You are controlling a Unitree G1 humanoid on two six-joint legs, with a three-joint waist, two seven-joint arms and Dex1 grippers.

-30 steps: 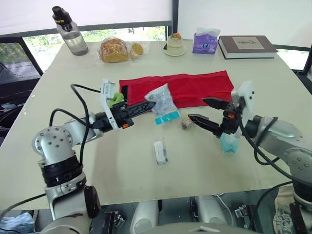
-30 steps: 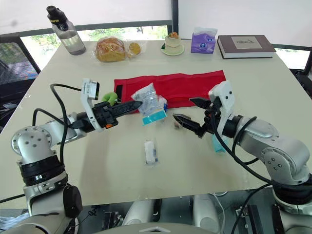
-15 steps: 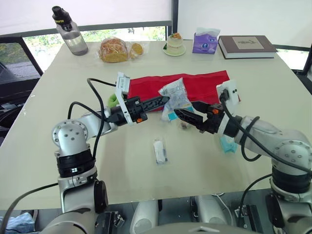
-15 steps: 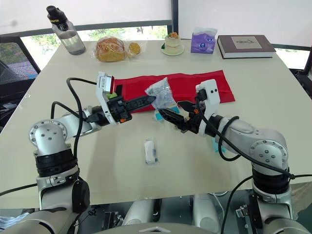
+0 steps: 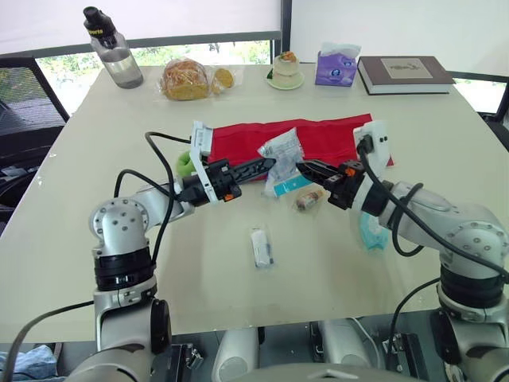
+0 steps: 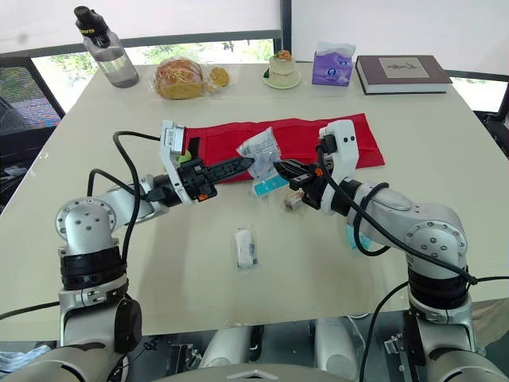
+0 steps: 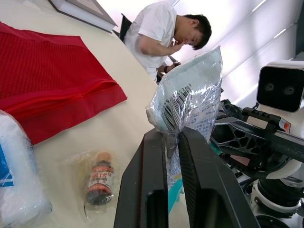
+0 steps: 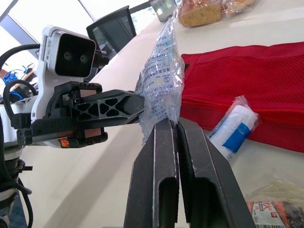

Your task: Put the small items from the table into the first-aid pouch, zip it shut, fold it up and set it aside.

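packet (image 5: 283,149), pinched by left gripper (image 7: 166,135), right gripper (image 8: 173,122)

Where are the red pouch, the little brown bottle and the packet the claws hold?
red pouch (image 5: 330,135), left eye view, mesh middle.
brown bottle (image 7: 99,182), left wrist view, its label.
packet (image 8: 161,80), right wrist view, printed face.

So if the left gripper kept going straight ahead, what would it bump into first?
Probably the right gripper, facing the left gripper just past the clear packet both pinch; depth is hard to judge.
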